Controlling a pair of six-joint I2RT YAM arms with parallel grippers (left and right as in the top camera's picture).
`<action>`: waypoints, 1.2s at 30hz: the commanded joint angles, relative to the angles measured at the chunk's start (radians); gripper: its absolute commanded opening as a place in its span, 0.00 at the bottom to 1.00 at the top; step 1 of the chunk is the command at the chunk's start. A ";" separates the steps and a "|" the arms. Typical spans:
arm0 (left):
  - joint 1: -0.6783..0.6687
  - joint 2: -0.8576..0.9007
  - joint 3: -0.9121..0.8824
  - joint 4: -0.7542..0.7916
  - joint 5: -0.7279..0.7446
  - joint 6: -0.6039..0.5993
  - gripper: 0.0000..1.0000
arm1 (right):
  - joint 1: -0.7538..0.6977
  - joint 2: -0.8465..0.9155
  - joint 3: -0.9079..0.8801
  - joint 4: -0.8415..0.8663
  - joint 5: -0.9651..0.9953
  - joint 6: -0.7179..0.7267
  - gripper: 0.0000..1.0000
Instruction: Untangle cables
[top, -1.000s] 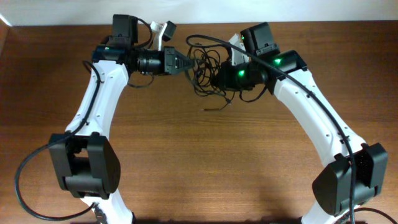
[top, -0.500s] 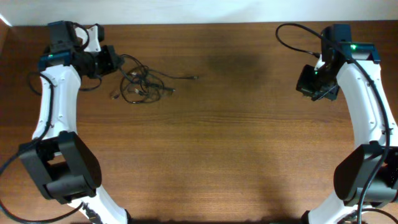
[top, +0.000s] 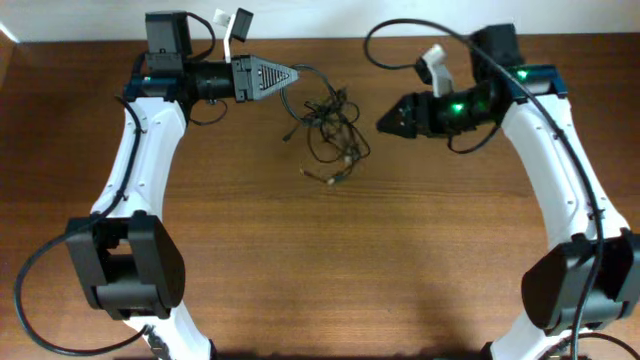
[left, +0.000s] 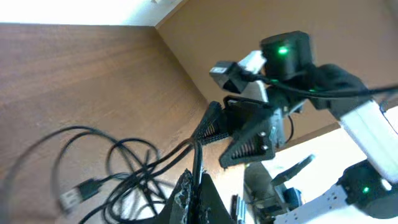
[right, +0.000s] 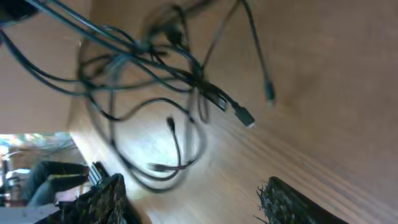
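My left gripper (top: 293, 74) is closed tight, its two fingers pressed together on a strand of the thin black cables (top: 325, 118). In the left wrist view several cords run straight into the pinched fingertips (left: 194, 186). From there the held strand runs right and toward me into the main tangle, which sits just beyond the gripper's tip, near the far edge of the brown wooden table (top: 300, 270). I cannot tell whether the whole knot rests on the wood or part of it hangs from my grip.

My right gripper (top: 381, 125) points at the same tangle from the other side, near it but not touching. Its fingers (right: 106, 199) are spread wide with nothing between them; only bare wood shows in the gap. Seen from that wrist, the loops lie ahead of the open fingers, with a flat metallic plug (right: 244, 116) at the end of one cord. A few loose plug ends trail out of the near side of the bunch.
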 joint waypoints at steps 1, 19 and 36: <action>-0.039 -0.005 0.016 0.002 0.002 -0.084 0.00 | 0.099 -0.007 0.095 0.002 0.086 0.041 0.71; -0.034 -0.005 0.016 -0.050 -0.198 -0.291 0.01 | 0.320 -0.028 0.174 -0.063 0.500 0.023 0.04; -0.037 -0.004 0.005 -0.354 -1.006 0.006 0.07 | -0.238 -0.272 0.396 -0.295 0.124 0.133 0.04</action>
